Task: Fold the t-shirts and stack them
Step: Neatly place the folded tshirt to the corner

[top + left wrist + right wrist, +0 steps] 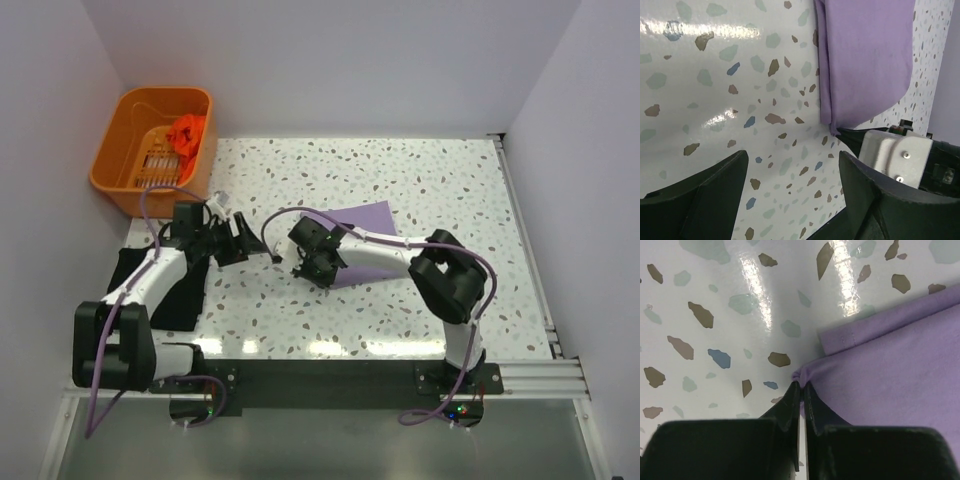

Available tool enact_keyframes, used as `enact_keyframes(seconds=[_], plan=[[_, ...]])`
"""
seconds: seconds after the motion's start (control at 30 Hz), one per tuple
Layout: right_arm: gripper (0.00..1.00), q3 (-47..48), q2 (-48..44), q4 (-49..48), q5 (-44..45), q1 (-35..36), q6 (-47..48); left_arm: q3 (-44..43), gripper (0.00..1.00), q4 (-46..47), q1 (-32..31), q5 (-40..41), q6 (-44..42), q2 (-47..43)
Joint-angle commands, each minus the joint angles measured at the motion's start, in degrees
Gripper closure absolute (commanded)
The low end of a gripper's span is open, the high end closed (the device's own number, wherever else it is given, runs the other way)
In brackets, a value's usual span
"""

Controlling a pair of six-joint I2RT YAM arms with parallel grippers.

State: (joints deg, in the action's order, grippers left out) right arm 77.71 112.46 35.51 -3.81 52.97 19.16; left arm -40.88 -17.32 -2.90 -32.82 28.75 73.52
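Speckled worktop (430, 170), white walls (330, 60): the lilac t-shirt (375, 218) lies near the middle — limp, light cloth, best taken at a corner, where the right tool (802, 387) is clamped on it while the left tool (792, 155) hangs spread apart nearby. Arms (385, 252) hide much of it and of the black t-shirt (185, 300) at the near-left edge — the orange-red t-shirt (187, 130) is a crumple in the basket (110, 150) by the far-left corner.

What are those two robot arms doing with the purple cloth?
The right gripper is pinching a corner of the folded lilac-purple t-shirt on the speckled table. The left gripper is open beside it, holding nothing. A black t-shirt lies at the table's left edge, and an orange-red t-shirt sits in the orange basket.
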Motion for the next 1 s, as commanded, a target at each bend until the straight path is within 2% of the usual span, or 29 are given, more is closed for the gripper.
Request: enact_keyframes(seconds=[0.0, 0.17, 0.4, 0.77, 0.87, 0.97], plan=[[1.00, -3.01, -3.13, -2.81, -3.03, -0.15, 0.70, 2.73, 0.22, 4.74, 0.35, -3.04, 3.77, 3.20], [1.00, -3.71, -9.97, -4.31, -8.75, -2.34, 0.71, 5.11, 0.23, 12.91, -1.67, -6.38, 10.70, 8.56], [1.00, -0.73, -11.13, -3.96, -14.72, -5.16, 0.27, 6.69, 0.18, 28.81, -6.42, -7.88, 21.59, 14.46], [1.00, 1.74, -10.95, -2.64, -19.73, -5.42, -0.52, 4.94, 0.08, 38.58, -12.04, -5.95, 31.88, 23.95], [1.00, 2.18, -10.86, -2.99, -20.44, -5.25, -1.31, 3.37, 0.09, 39.82, -12.75, -6.64, 34.97, 27.46], [1.00, 2.79, -10.16, -3.60, -21.14, -5.25, -2.10, 1.87, 0.14, 40.08, -13.45, -7.34, 35.41, 30.01]])
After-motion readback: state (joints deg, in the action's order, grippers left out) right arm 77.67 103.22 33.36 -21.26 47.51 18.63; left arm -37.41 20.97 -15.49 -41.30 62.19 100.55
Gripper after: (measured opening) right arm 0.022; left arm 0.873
